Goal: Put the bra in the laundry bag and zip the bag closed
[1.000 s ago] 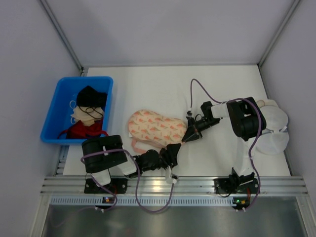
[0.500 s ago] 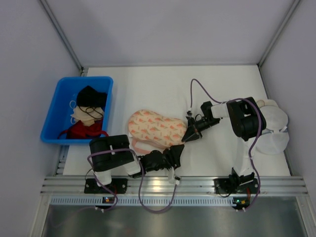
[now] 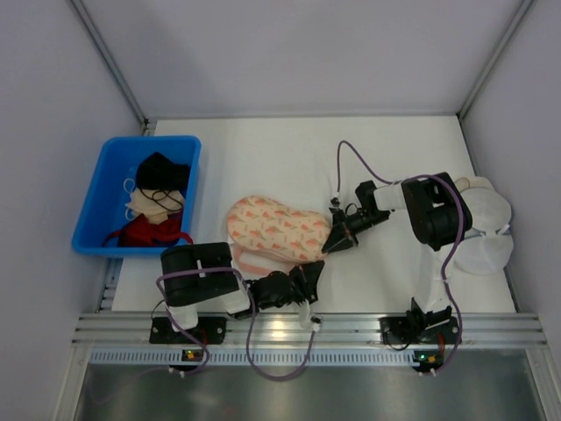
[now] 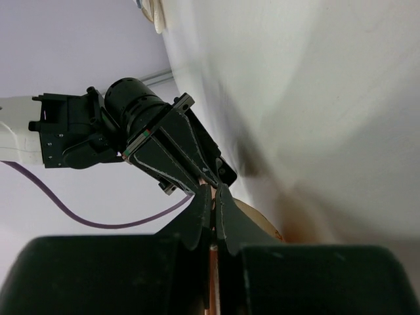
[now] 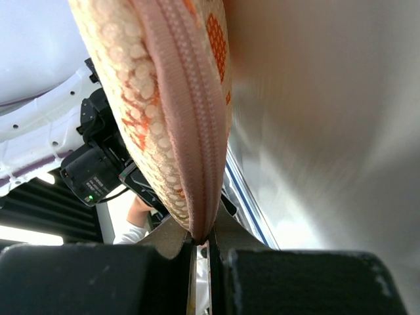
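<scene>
In the last second the left gripper closed. Its fingers stood about half open just before, and now they were pressed together with only a thin pink strip between them. I judged this strip to be the zip rim or the pull of the laundry bag. The bag lay just beyond those fingertips, spread out. The right gripper had not changed: its fingers stayed pinched tight on the end of the bag's zip seam, facing the left fingertips closely. I could not see the bra anywhere, so I supposed it was inside the bag. For me this meant that the zipping could begin, with one end anchored.
</scene>
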{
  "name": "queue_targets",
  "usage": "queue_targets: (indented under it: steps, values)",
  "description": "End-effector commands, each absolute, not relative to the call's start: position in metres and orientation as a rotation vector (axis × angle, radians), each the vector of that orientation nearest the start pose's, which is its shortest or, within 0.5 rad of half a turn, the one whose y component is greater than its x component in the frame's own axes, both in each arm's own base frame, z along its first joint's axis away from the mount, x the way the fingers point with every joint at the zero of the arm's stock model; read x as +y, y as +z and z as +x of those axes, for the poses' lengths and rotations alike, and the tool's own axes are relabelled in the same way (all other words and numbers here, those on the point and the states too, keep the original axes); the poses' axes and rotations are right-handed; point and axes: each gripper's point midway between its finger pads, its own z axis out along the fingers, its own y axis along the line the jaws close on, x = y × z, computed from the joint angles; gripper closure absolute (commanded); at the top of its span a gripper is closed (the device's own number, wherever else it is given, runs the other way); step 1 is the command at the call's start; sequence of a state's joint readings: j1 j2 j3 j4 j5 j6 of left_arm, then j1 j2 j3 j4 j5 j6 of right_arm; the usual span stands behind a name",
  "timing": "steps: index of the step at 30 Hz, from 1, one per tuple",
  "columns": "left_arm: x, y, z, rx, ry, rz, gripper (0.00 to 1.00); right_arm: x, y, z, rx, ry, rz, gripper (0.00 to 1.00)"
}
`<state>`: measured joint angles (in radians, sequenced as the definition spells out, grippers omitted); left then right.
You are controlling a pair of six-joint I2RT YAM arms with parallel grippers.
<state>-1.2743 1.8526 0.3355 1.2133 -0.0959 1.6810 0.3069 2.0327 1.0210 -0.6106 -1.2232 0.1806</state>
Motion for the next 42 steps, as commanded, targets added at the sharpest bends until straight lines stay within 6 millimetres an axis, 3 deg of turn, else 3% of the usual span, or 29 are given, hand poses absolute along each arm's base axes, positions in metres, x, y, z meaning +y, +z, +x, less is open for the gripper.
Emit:
queue_targets:
  steps: [1, 5, 9, 17, 25, 30, 34, 42]
  values:
    - [-0.362, 0.08, 0.16, 0.24, 0.36, 1.796, 1.0, 0.245, 0.054, 0.209, 2.828, 1.956, -0.176, 1.0]
    - [-0.354, 0.073, 0.14, 0.271, 0.319, 1.826, 1.0, 0.243, 0.055, 0.216, 2.812, 1.931, -0.173, 1.0]
    - [-0.343, 0.062, 0.132, 0.356, 0.288, 1.864, 1.0, 0.236, 0.054, 0.222, 2.802, 1.901, -0.15, 1.0]
    - [-0.32, 0.055, 0.142, 0.521, 0.347, 1.842, 1.0, 0.221, 0.045, 0.233, 2.809, 1.818, -0.101, 1.0]
    - [-0.309, 0.063, 0.154, 0.768, 0.31, 1.728, 1.0, 0.209, 0.04, 0.235, 2.81, 1.767, -0.047, 1.0]
    - [-0.306, 0.065, 0.155, 0.922, 0.251, 1.693, 1.0, 0.205, 0.036, 0.231, 2.818, 1.749, -0.085, 1.0]
    - [-0.288, 0.056, 0.159, 0.984, 0.296, 1.706, 1.0, 0.194, 0.031, 0.226, 2.86, 1.693, -0.097, 1.0]
    - [-0.27, 0.05, 0.164, 1.158, 0.29, 1.639, 1.0, 0.176, 0.024, 0.237, 2.866, 1.575, -0.172, 1.0]
